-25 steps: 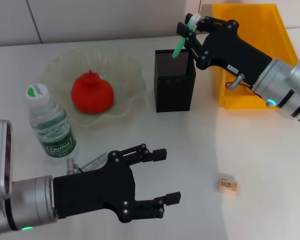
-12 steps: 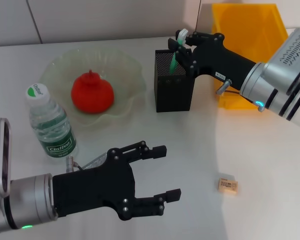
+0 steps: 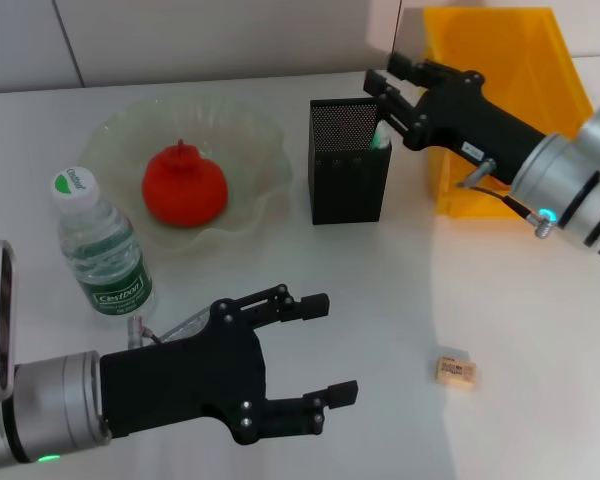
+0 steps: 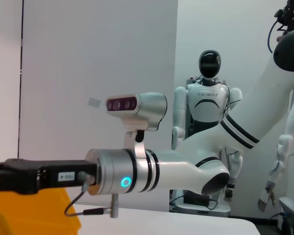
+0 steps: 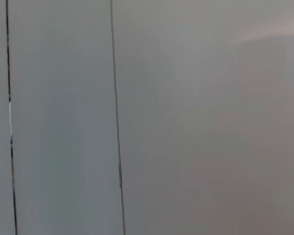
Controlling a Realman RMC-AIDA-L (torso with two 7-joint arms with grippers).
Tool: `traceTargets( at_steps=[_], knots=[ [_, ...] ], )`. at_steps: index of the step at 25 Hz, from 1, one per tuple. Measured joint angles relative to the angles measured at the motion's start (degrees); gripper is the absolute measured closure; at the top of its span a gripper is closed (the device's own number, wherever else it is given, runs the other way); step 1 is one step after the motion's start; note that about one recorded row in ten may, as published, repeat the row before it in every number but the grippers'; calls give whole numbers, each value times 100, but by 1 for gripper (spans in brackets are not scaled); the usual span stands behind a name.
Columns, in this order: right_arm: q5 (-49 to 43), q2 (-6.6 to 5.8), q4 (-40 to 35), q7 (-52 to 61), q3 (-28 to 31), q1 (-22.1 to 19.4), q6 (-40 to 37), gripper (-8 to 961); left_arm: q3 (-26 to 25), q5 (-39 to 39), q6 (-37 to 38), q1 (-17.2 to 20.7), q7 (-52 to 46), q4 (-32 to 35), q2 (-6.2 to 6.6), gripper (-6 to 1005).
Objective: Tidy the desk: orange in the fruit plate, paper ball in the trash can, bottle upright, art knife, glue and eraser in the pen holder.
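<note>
The right gripper (image 3: 388,82) is hanging just above the far right corner of the black mesh pen holder (image 3: 349,175), in the upper middle of the head view. Its jaws are standing apart and holding nothing. A green and white thing (image 3: 380,137), maybe the art knife or the glue, is sitting inside the holder at its right wall, so it looks like it is already put away. The right arm is reaching in from the right edge, stretched long and low across the yellow trash can (image 3: 500,100).

The left gripper (image 3: 325,345) is waiting in the lower left, with its jaws wide and empty, and its arm lying flat over the worktop (image 3: 540,340).

The orange (image 3: 184,186) is resting in the clear fruit plate (image 3: 250,130) at upper left, where it belongs. The bottle (image 3: 98,250) is standing upright beside the plate. The eraser (image 3: 456,371) is lying alone at lower right, well apart from both grippers, so it is probably the next thing to fetch.
</note>
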Motion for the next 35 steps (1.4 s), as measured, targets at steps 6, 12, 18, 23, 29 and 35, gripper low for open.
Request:
traceTargets(
  at_steps=[6,12,18,23,29,35],
  knots=[
    [6,-11,-630,968,-65,-383,-727,588,-1,0,6,54,271,0,1,195],
    [-73,-32,-2956,4142,-677,-1110,-1707,319,-56,-2,19,116,304,-21,10,195],
    [-1187,-99,-5787,6634,-1507,-1642,-2024,197,-236,-6,42,169,311,-217,10,195],
    [-3235,-132,-7996,8563,-1807,-1435,-3092,198,-369,-9,78,167,378,-353,3,195],
    [-4490,-407,-8272,9704,-2369,-530,-4552,199,-394,-10,88,170,353,-361,11,195],
    [-5814,-277,-7837,9921,-3403,172,-4817,200,-450,-10,90,180,351,-433,15,196]
  ],
)
